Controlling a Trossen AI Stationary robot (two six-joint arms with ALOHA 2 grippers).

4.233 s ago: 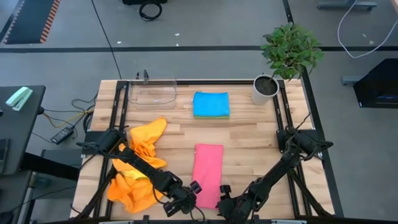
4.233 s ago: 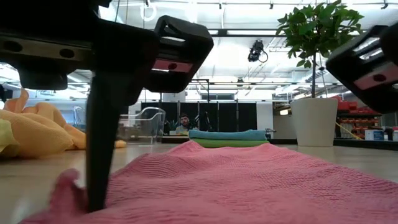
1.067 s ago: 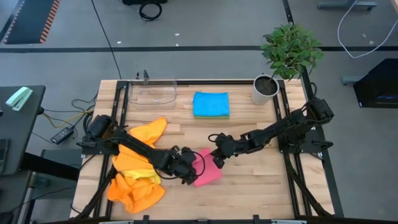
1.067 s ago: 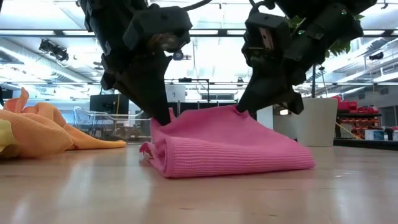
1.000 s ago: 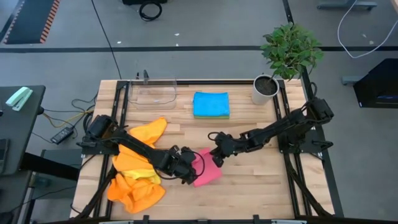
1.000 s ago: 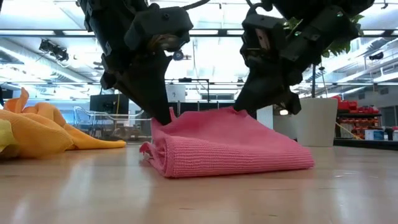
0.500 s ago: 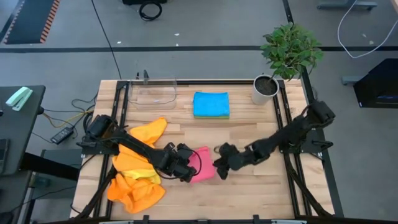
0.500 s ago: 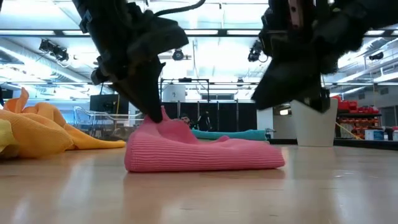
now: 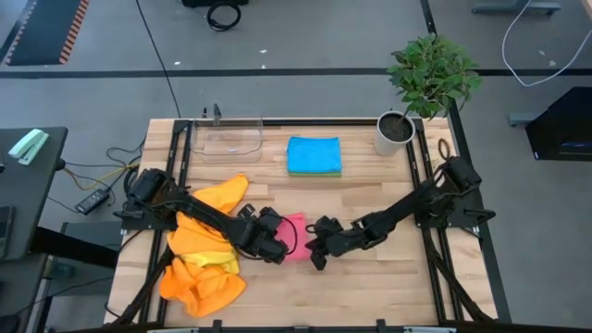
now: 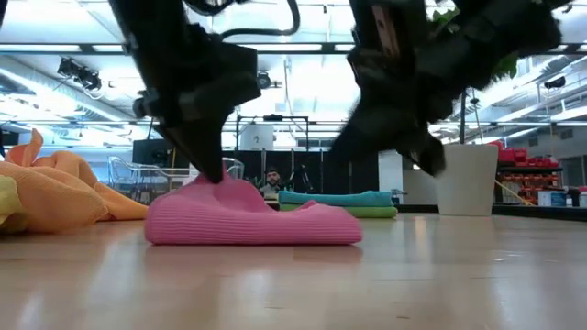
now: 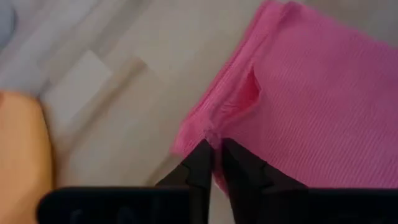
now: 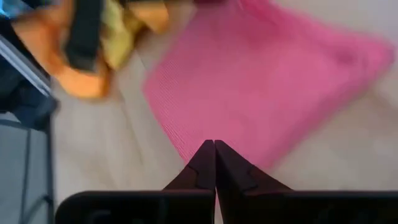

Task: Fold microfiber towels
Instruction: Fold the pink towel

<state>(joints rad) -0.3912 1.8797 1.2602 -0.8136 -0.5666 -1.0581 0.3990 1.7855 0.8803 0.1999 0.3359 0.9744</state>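
My left gripper [image 11: 212, 163] pinches the pink towel [image 9: 294, 236] edge; right gripper [image 12: 214, 163] is closed, empty; only the right wrist view shows the towel's squarish

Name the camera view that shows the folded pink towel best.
The right wrist view: the pink towel takes up its middle, nearly unobstructed. The left wrist view shows one edge, the low view its side profile, and the high view only a sliver between the grippers.

A pink ribbed towel [image 9: 294, 238] lies mid-table [image 9: 370, 277], which is pale wood. Left of it, orange and yellow towels [image 9: 203, 254]; beyond it, blue over green [image 9: 314, 155].
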